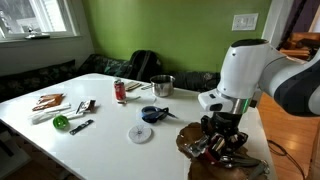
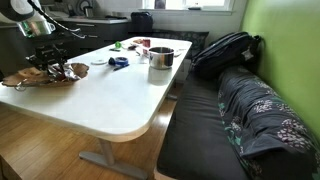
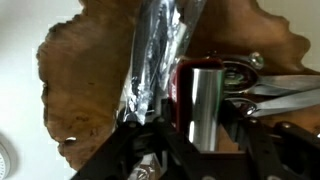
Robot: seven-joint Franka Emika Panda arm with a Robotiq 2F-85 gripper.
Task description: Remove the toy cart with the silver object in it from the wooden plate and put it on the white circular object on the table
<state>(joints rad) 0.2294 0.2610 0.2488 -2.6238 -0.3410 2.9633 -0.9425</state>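
1. One gripper [image 1: 222, 145] hangs straight down over the wooden plate [image 3: 90, 70] at the table's [image 1: 110, 145] corner. Its black fingers reach down among the things on the plate. The jaws are spread apart, but I cannot tell whether they are pressed onto anything.
2. One toy cart [image 3: 180, 95] stands on the plate, close below the wrist camera. Only its dark rim shows.
3. One silver piece [image 3: 205, 100], a short smooth cylinder, stands upright inside the cart.
4. There is one wooden plate, dark brown with a wavy edge. It is seen in both exterior views.
5. One white disc [image 1: 140, 133] lies flat on the table, near the plate and apart from it.
6. Crowding the cart on the plate are two things. One crinkled plastic strip [image 3: 155, 50] lies just beside it on one side, and shiny metal utensils [image 3: 285, 95] lie on the other. How many utensils there are I cannot tell.
7. One blue round thing [image 1: 152, 114] sits just beyond the disc.
8. One steel pot [image 1: 162, 86] and one red can [image 1: 120, 90] stand farther back on the table.
9. Well apart from the plate are one green thing [image 1: 61, 122] and some loose cutlery [image 1: 85, 107], too small to count.
10. One black backpack [image 2: 225, 50] rests on the bench [image 2: 200, 130] beside the table.
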